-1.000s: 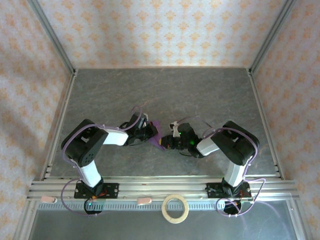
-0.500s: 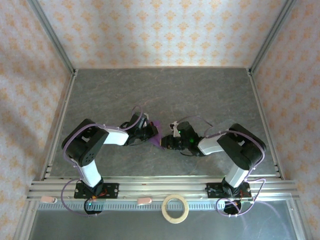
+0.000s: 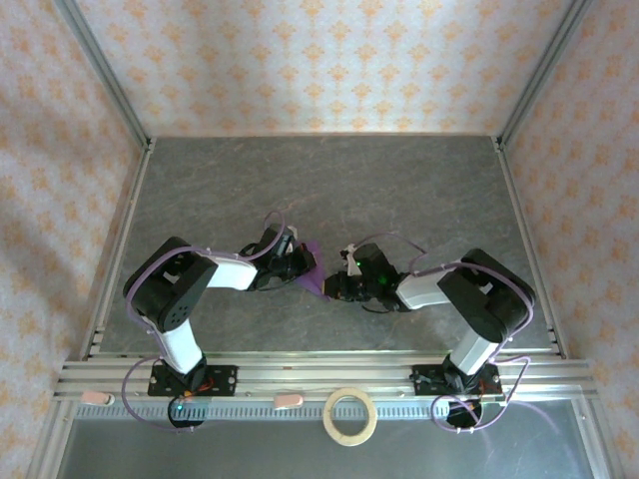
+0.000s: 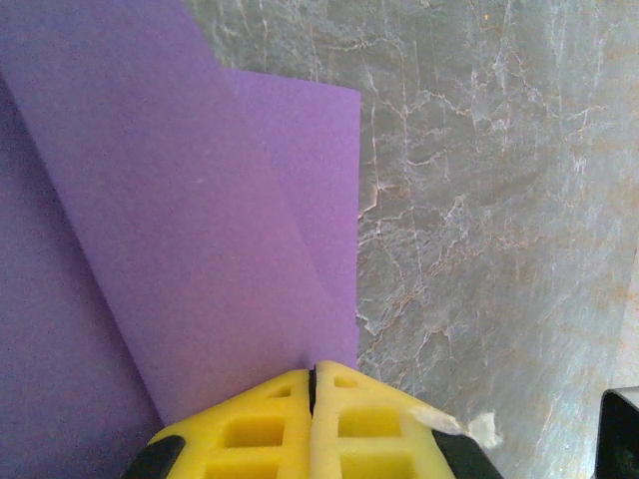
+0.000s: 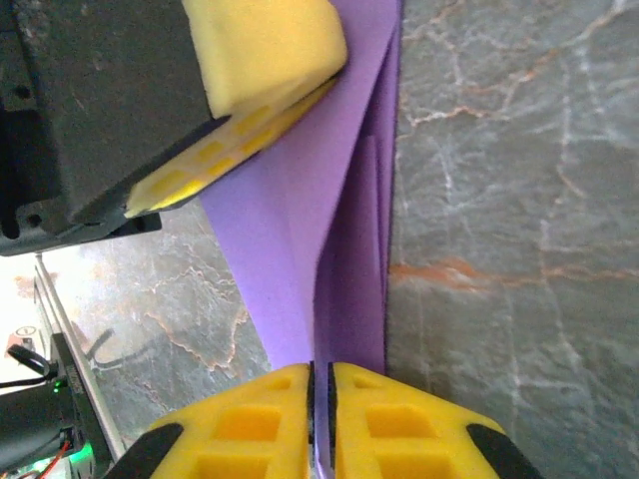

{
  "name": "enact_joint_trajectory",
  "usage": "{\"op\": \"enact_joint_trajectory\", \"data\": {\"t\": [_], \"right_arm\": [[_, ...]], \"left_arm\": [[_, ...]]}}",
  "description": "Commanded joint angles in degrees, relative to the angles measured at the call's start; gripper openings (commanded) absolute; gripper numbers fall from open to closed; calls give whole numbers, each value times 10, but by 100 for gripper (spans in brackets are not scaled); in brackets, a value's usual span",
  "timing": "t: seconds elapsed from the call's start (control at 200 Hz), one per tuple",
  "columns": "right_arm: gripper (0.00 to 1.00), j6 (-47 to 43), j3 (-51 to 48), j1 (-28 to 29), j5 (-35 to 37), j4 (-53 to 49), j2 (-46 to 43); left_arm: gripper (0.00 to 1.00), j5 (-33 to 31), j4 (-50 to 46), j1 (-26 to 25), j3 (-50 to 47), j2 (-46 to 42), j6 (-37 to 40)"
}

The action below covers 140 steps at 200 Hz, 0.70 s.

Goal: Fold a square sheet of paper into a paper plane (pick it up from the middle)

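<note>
We found the purple sheet of paper [image 3: 314, 271], partly folded, near the middle of the desk [image 3: 329, 185], between the two arms. Our left end effector [image 4: 314, 377] was pinching one edge of it, and our right end effector [image 5: 321, 377] was slightly open around the opposite, folded edge.

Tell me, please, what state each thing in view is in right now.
purple paper: partly folded, layers overlapping, pinched by the left gripper.
left gripper: shut on the paper's edge.
right gripper: slightly open around the paper's edge.
tape ring: lying flat near the arm bases, untouched.
</note>
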Motion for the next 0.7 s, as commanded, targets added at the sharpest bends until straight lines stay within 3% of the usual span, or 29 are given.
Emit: {"op": "enact_joint_trajectory", "data": {"t": [0.0, 0.245, 0.415, 0.696], "right_arm": [[13, -12, 3, 1, 22, -94, -15], [1, -3, -17, 2, 9, -91, 3], [14, -5, -14, 6, 21, -117, -18], [17, -21, -5, 6, 65, -160, -36]], "left_arm": [[0, -26, -44, -3, -14, 29, 12], [0, -27, -44, -3, -16, 28, 11], [0, -26, -44, -3, -15, 29, 11], [0, -23, -44, -3, -12, 31, 13]]}}
